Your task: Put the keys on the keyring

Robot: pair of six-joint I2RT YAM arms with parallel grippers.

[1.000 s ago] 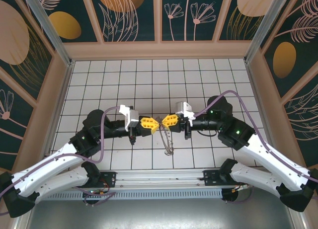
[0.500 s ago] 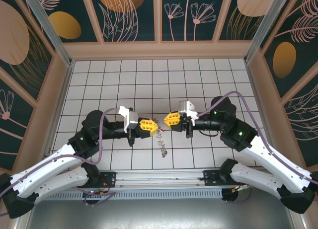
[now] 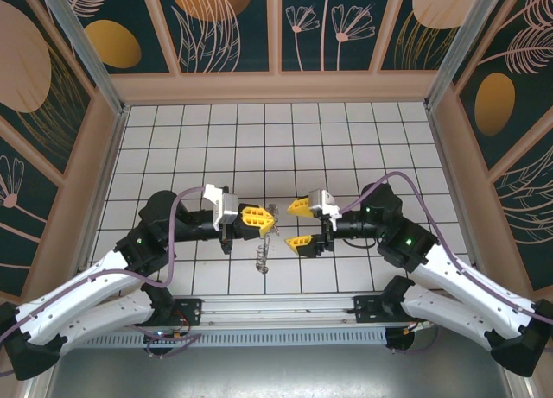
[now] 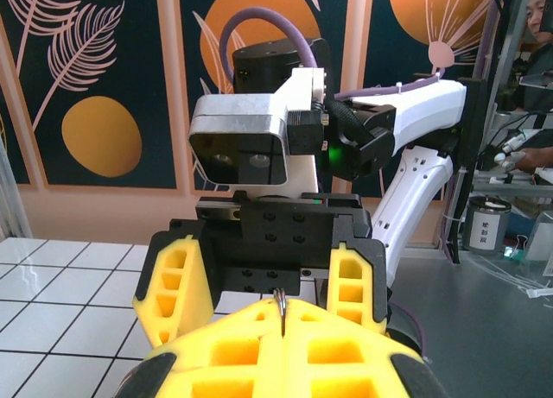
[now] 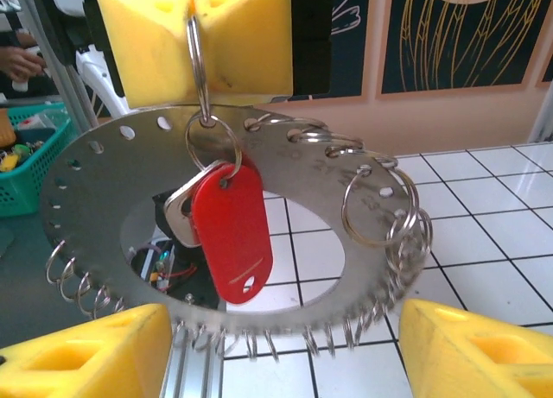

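Nearest, at the bottom corners of the right wrist view, the right gripper (image 5: 285,329) is standing released, its yellow fingers spread wide and grasping nothing. Just beyond them, in the middle of the frame, the keyring (image 5: 320,169) is hanging upright: a flat silvery loop with a wide hollow centre, drilled with small holes, its lower rim bristling with little wire rings. The key (image 5: 229,230) is dangling in front of the hollow, left of centre, its red tag facing the camera and a sliver of silver metal peeking out behind it. It is hanging from a small split ring (image 5: 212,143), which is linking up to a thin ring running into the left gripper (image 5: 192,70) at the top left. That claw is clenched on the thin ring and is carrying the whole bunch clear of the tiled floor (image 5: 518,243).

Judging by this, the key is already sitting on the keyring, so the threading looks done; what seems left is setting the bunch down or adding any further keys.

Counting: one key, one keyring, two grippers. The little wire rings are too many and too bunched to count.
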